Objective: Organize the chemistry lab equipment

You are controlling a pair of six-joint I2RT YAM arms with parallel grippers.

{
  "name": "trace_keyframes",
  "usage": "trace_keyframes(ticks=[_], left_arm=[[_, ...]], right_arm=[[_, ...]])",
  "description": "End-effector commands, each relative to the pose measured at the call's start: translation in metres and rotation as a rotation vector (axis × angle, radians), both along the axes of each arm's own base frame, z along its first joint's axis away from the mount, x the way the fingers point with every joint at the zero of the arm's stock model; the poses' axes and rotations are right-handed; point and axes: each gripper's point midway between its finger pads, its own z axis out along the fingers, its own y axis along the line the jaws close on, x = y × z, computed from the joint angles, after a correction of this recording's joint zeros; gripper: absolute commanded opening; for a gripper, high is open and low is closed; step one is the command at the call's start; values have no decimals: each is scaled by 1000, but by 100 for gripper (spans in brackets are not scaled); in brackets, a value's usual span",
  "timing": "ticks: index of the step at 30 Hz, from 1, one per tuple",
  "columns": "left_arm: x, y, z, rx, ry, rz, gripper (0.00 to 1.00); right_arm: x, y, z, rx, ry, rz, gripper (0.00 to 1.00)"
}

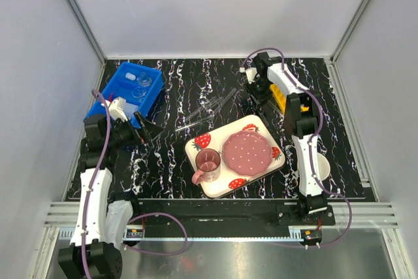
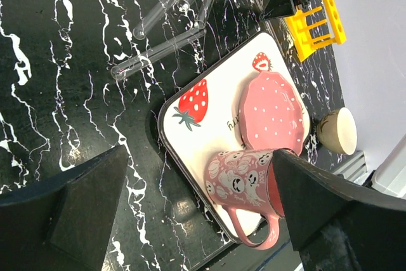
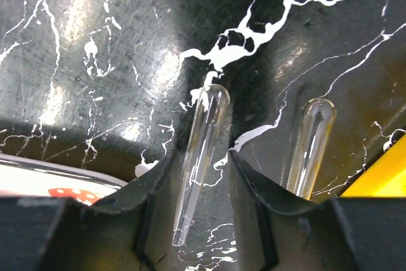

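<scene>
Marbled table point(image 1: 196, 83), right pincer point(image 3: 202, 157) astride tube point(image 3: 206, 118), tray point(image 2: 190, 150) lettering illegible

Left arm point(image 1: 91, 187): folded low at the near left, forearm angled toward the middle of the surface point(image 1: 196, 83).
Left claw point(image 2: 198, 157): jaws spread wide, hanging above the surface.
Right arm point(image 1: 304, 142): stretched far forward, wrist tipped steeply down.
Right claw point(image 3: 202, 172): low over the surface, fingers drawn to a narrow gap, not fully closed.
</scene>
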Motion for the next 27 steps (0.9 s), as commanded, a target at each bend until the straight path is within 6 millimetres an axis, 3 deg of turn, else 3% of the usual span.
trace_keyframes(ticks=[1, 6, 15, 22, 27], left_arm=[[3, -6, 8, -25, -52, -43, 99], [1, -13, -1, -79, -20, -65, 99], [-2, -30, 7, -180, -19, -124, 99], [5, -65, 32, -237, -83, -201, 99], [14, -101, 58, -283, -114, -263, 99]], right_arm=[[8, -2, -3, -46, -35, -33, 40], [8, -4, -7, -60, -42, -50, 29], [20, 11, 33, 40, -114, -78, 19], [27, 17, 113, 194, -234, -108, 18], [12, 25, 180, 387, -276, -129, 18]])
